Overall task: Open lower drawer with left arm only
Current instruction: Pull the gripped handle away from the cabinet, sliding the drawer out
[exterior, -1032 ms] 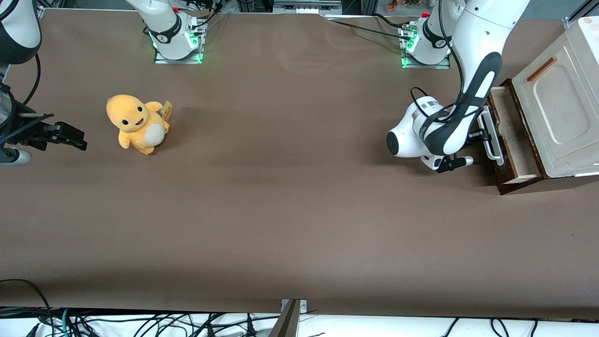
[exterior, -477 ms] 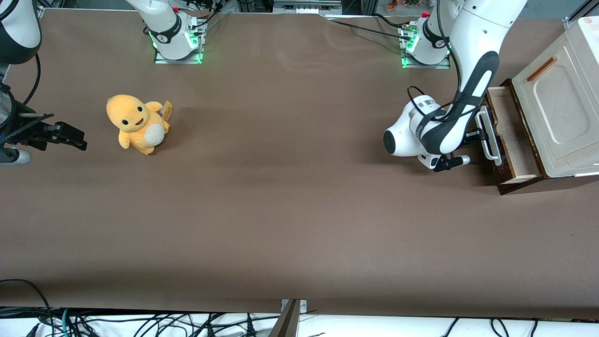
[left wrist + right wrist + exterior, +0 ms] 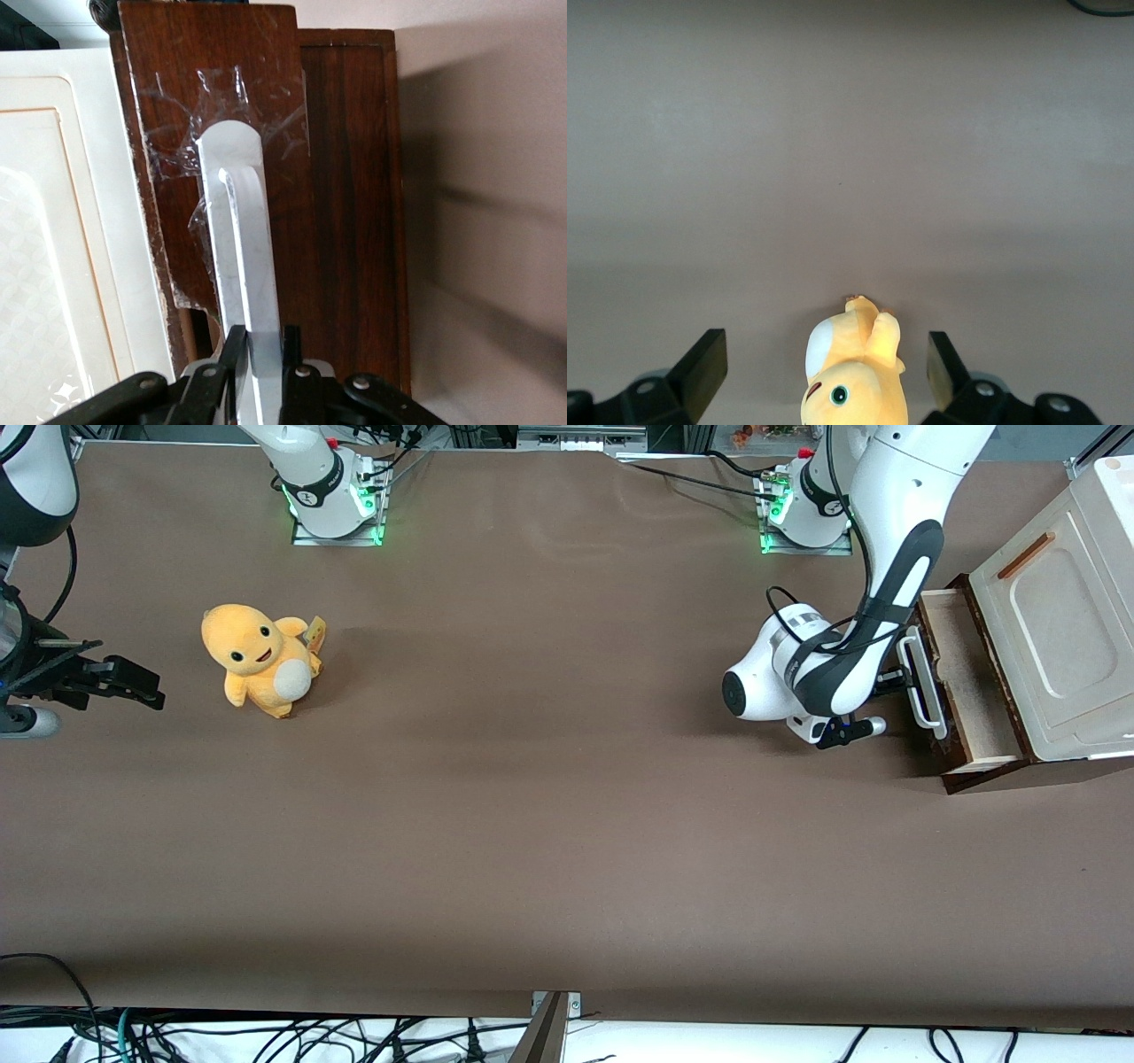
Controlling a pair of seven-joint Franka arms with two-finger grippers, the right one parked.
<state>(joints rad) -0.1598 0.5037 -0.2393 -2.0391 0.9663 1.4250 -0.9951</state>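
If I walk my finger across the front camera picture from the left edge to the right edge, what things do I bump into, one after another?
Yellow plush toy → glossy white left arm → its black gripper, shut on the white loop handle → dark brown wooden lower drawer, pulled partly out → cream panelled cabinet front.

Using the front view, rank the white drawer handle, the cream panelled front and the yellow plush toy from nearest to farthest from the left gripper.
1. White handle, clamped in the left gripper.
2. Cream panelled front, above the open lower drawer.
3. Yellow plush toy, toward the parked arm's end.
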